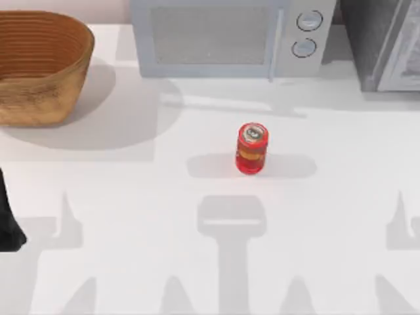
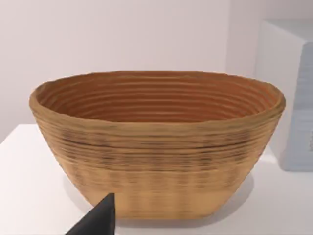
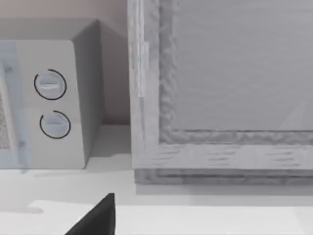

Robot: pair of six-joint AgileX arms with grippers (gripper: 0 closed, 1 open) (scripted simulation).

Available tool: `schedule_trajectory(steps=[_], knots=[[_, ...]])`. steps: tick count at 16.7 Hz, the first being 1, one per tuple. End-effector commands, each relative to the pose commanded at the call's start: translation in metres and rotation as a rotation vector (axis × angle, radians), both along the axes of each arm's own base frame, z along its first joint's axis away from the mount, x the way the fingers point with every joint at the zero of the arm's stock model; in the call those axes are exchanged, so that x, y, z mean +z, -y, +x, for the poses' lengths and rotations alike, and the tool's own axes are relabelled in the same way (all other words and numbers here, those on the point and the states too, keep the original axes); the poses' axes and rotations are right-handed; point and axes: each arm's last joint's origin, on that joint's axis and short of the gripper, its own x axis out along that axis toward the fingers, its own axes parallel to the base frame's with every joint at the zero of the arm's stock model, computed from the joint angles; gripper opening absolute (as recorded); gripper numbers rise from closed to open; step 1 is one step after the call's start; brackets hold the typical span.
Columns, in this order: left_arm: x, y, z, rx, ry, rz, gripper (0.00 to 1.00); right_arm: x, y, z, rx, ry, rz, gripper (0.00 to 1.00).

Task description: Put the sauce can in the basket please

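The basket [image 1: 39, 65] sat at the counter's [image 1: 131, 262] ten o'clock, free to receive. The sauce can [image 1: 252, 148] stood upright near centre, well apart, ungrasped. Whether either arm's fingers were apart could not be told.

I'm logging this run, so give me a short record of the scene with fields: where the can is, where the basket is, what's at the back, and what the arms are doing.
sauce can: sauce can upright on the table, near the middle, untouched
basket: basket at the table's far left; in the left wrist view, nothing visible inside
can versus basket: well apart, can to the right of it
back of table: microwave with two knobs; a grey appliance at far right
left arm: dark part at the left edge, away from the can
task status: can not yet in the basket
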Motion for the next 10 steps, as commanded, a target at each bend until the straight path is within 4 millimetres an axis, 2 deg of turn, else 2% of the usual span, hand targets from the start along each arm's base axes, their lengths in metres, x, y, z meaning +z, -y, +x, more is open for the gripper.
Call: schedule_trajectory(steps=[5, 10], knots=[[0.008, 0.002, 0.002, -0.044, -0.006, 0.013, 1.00, 0.000, 0.000, 0.000, 0.000, 0.000, 0.000, 1.00], [0.041, 0.012, 0.023, -0.239, -0.048, 0.065, 1.00, 0.000, 0.000, 0.000, 0.000, 0.000, 0.000, 1.00]])
